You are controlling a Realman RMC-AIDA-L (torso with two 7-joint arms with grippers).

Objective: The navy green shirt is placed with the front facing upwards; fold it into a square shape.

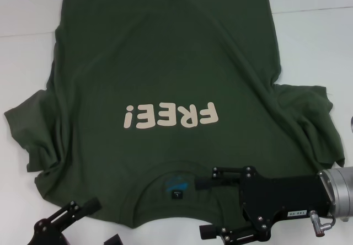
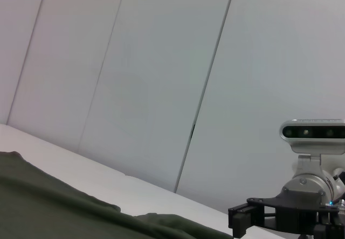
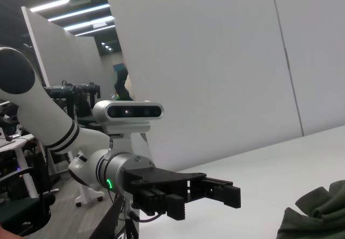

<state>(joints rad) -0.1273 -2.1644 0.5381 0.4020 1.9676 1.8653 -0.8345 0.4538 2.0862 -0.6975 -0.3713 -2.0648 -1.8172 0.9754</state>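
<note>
Shirt: the navy green shirt [image 1: 165, 85] lies spread flat on the white surface [image 1: 22, 52], front side up, collar toward the robot and hem toward the far edge of the head view
Lettering: cream "FREE!" lettering [image 1: 170, 116] across the chest, reading upside down from the head camera
Collar: rounded neckline near the robot, with a blue print [image 1: 175, 180] and a small black label [image 1: 177, 192] showing inside it
Sleeves: both short sleeves spread outward and rumpled; the one on the robot's left [image 1: 33, 124] is bunched in folds, the one on the right [image 1: 309, 112] lies wider and creased
Right pincer: the right pincer [image 1: 207, 206] reaches in from the right, low over the shirt just beside the collar, its two black fingers [image 1: 229, 172] spread wide apart, released and holding nothing
Left pincer: the left pincer [image 1: 96, 223] sits at the near left edge by the shirt's shoulder corner, fingers apart, grasping nothing
Left wrist view: a strip of dark green cloth [image 2: 64, 209] on the white surface, with the other arm's pincer [image 2: 240, 220] beyond it
Right wrist view: a rumpled green sleeve edge [image 3: 318, 212] on the surface, the other arm's pincer [image 3: 207, 196] farther off
</note>
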